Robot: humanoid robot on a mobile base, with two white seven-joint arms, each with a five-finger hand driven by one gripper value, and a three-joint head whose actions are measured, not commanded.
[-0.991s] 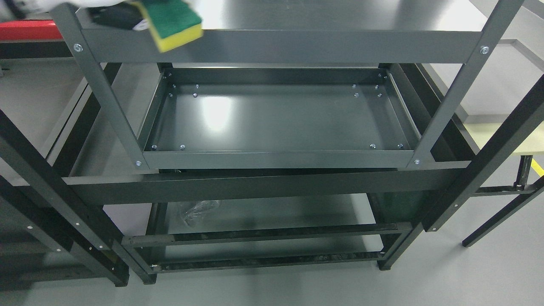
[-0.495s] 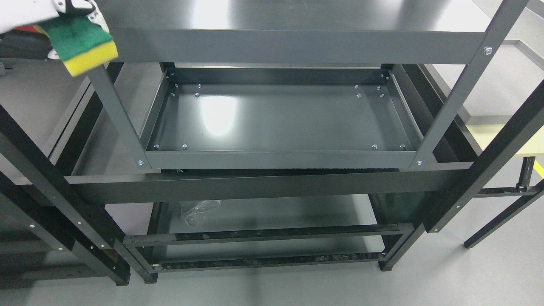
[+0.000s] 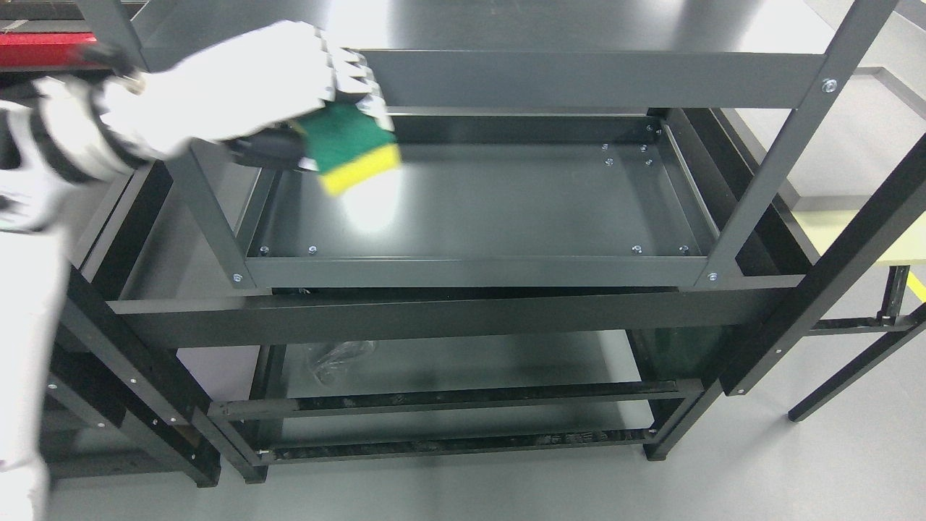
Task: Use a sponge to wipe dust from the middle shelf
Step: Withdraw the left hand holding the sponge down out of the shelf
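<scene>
Head view looks down on a dark grey metal shelving rack (image 3: pixel 463 275) standing on a grey floor (image 3: pixel 796 470). The left hand (image 3: pixel 246 90), white and reaching in from the picture's left edge, has its fingers (image 3: pixel 354 72) curled around a sponge (image 3: pixel 352 148) with a green scouring layer on top and a yellow foam layer below. The sponge is held just under the front rail of the top shelf (image 3: pixel 579 76) and over the back left part of the middle shelf (image 3: pixel 506 202), a shallow tray with raised rims and small bolt heads near its corners; whether the sponge touches the tray's surface cannot be told. A bright reflection lies on the tray just below the sponge. Beneath the middle shelf, a crumpled piece of clear plastic (image 3: pixel 336 358) rests on the lower shelf (image 3: pixel 463 365). A red object (image 3: pixel 43 52) shows at the upper left behind the arm.
</scene>
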